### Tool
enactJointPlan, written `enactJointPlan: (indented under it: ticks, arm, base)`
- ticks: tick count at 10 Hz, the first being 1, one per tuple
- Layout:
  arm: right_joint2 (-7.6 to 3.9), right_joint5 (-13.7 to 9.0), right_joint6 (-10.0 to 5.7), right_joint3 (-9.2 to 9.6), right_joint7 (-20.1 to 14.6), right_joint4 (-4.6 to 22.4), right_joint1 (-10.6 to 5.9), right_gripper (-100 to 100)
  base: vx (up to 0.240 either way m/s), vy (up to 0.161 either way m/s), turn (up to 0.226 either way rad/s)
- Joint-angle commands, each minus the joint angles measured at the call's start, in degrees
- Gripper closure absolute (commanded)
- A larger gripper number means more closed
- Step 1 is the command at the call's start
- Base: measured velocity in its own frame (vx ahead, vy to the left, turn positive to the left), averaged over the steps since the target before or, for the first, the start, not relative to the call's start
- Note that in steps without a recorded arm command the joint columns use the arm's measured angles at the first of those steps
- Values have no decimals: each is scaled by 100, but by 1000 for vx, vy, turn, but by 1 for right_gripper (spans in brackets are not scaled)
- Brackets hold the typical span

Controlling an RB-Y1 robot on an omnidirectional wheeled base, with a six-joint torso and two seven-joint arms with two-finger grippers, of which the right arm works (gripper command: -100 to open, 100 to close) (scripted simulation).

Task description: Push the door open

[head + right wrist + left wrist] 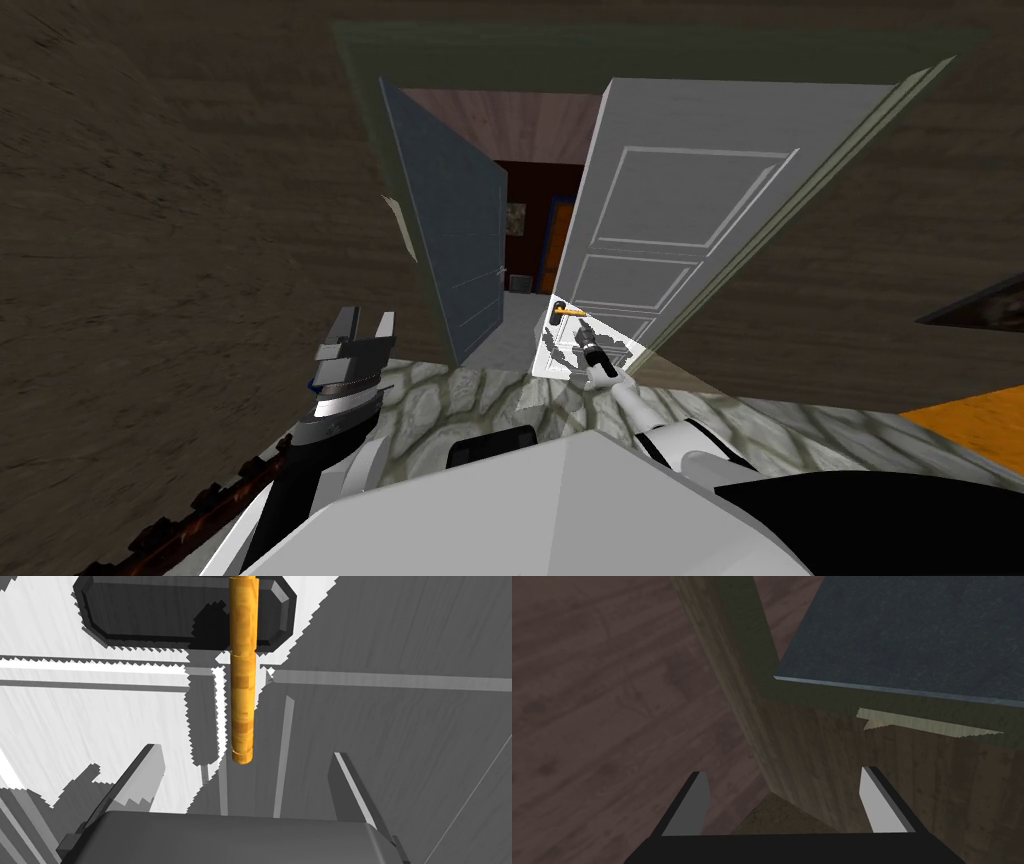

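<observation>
A brown wooden wall [180, 200] stands in front of us, with a doorway in it. The white door [690, 220] on the right side of the doorway is partly open. A grey-blue door [460, 250] on the left side hangs open too. Our left gripper [365, 322] is up near the wall, its fingers spread wide and holding nothing. Our right gripper [246, 752] is right at the white door, its fingers wide apart too. The orange handle [242, 676] pokes between them and touches neither.
</observation>
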Motion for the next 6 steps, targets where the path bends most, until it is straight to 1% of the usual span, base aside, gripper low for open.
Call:
enactJointPlan:
  ticks: [1, 3, 6]
  arm:
    - [10, 0, 11, -24, 19, 21, -22, -100]
    - [28, 1, 24, -63, 49, 64, -59, -100]
    - [50, 2, 40, -112, 86, 120, -107, -100]
  base:
    - [184, -51, 31]
    - [200, -43, 39]
    - [200, -97, 33]
